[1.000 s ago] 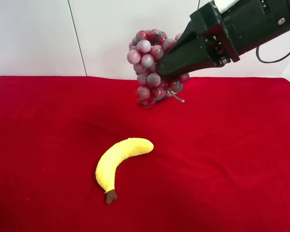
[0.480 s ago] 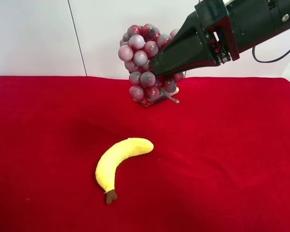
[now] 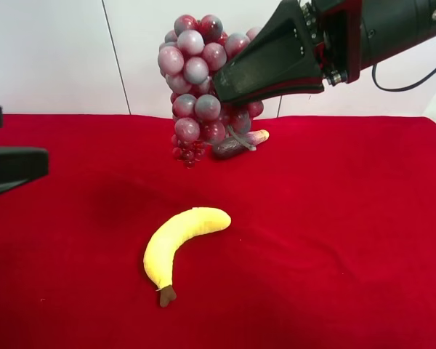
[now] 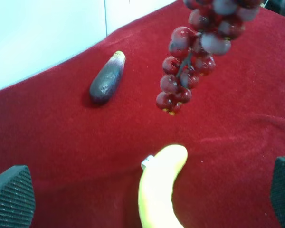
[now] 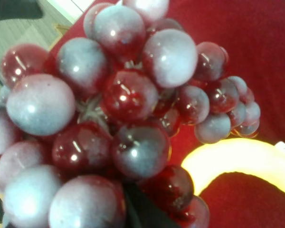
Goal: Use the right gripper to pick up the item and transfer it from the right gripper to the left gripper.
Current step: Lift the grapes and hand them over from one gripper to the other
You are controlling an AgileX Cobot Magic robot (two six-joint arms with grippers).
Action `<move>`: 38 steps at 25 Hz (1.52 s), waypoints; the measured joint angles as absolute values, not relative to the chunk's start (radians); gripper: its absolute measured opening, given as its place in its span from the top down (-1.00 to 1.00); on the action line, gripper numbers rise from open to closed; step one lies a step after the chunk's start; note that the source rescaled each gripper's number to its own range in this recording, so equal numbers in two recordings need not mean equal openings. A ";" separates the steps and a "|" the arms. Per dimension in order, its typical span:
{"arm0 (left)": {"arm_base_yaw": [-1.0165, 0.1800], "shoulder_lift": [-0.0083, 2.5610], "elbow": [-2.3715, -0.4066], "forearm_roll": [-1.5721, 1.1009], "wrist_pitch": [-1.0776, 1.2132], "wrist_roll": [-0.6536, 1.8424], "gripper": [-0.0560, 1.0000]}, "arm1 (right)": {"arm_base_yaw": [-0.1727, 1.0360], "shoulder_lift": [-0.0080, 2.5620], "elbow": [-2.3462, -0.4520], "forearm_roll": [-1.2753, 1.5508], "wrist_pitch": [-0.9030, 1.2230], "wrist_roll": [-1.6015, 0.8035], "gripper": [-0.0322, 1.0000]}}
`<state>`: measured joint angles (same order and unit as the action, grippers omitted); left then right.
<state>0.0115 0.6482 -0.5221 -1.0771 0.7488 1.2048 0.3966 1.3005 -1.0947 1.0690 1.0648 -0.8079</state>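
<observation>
Holding the grapes (image 3: 192,80) aloft in the right gripper (image 3: 229,81), fingers clamped into the upper part of the bunch. Hanging above and beyond the banana (image 3: 178,240), clear of the cloth (image 3: 349,218), long axis near vertical, thin tail pointing down.

Waiting across the banana from the right gripper, lower than the bunch: the left gripper (image 3: 18,142), fingers wide apart, gripping nothing, well apart from the grapes.

Judged next: closing that gap so the open fingers straddle the free lower half, across the long axis. From the left pads (image 4: 12,197), grapes up and ahead, nothing in between.

In the high view only: both grippers together, and the height of the bunch over the banana. In the left wrist view only: the tail of the bunch alone, and the whole eggplant (image 4: 106,80) lying on the cloth beyond the banana, half hidden behind grapes in the high view. In the right wrist view: grapes filling the frame, banana glimpsed past them, fingers hardly shown.
</observation>
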 joint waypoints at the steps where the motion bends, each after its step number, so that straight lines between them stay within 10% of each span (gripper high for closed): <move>1: 0.011 0.674 -0.522 -1.105 0.740 1.237 -1.00 | 0.397 1.301 -1.095 1.074 1.065 -0.808 0.87; 20: 0.011 1.022 -0.522 -1.614 0.746 1.873 -0.91 | 0.397 1.301 -1.097 1.122 1.064 -0.844 0.87; 38: 0.011 1.063 -0.662 -1.392 0.708 1.876 -0.91 | 0.397 1.301 -1.097 1.124 0.982 -0.853 0.88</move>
<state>0.0115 1.0633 -0.6619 -1.3916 0.7082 1.8763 0.3966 1.3014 -1.0966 1.1236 0.9825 -0.8531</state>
